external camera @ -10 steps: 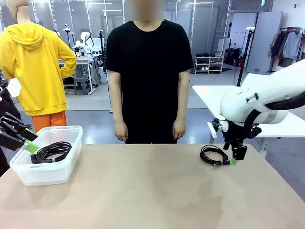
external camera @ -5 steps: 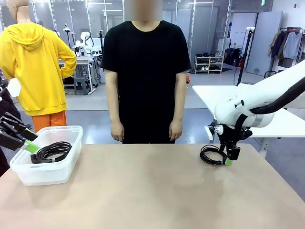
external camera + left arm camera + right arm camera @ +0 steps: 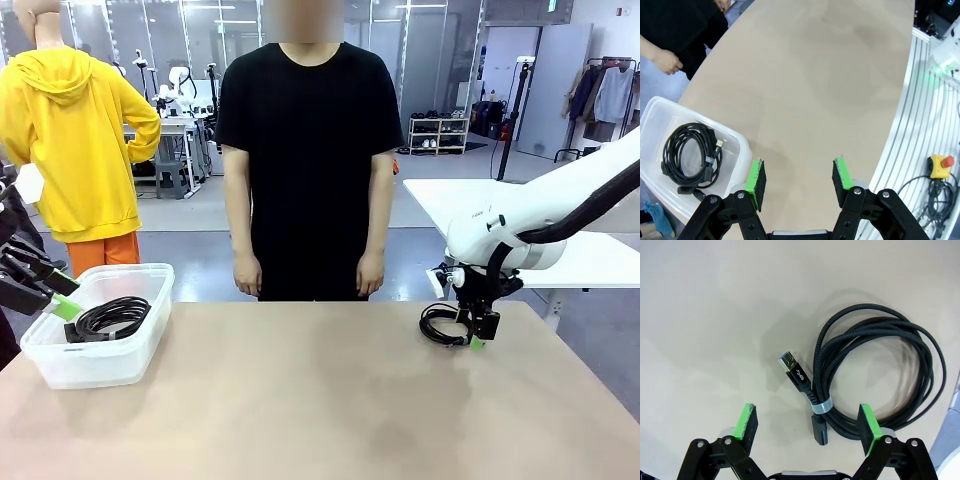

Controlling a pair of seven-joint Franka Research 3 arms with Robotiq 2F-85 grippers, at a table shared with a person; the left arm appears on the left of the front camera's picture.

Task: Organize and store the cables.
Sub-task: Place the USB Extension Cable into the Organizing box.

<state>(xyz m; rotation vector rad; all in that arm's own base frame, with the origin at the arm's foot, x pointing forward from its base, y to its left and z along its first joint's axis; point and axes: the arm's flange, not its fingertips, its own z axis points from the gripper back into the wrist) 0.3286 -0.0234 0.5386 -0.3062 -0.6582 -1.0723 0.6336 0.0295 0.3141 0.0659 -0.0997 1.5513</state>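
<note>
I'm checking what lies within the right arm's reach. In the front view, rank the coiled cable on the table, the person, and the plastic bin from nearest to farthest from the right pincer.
1. The coiled cable on the table, directly under the open right pincer.
2. The person, standing behind the far edge, toward the middle.
3. The plastic bin, at the table's left end, holding another coiled cable.

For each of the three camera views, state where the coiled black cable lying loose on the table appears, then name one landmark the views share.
Front view: the loose cable lies right of centre on the table, at the right pincer.
Left wrist view: not in it; the coil there lies in the clear bin.
Right wrist view: right of centre, its tied part between the open green pads.
Shared landmark: the tan tabletop.
</note>
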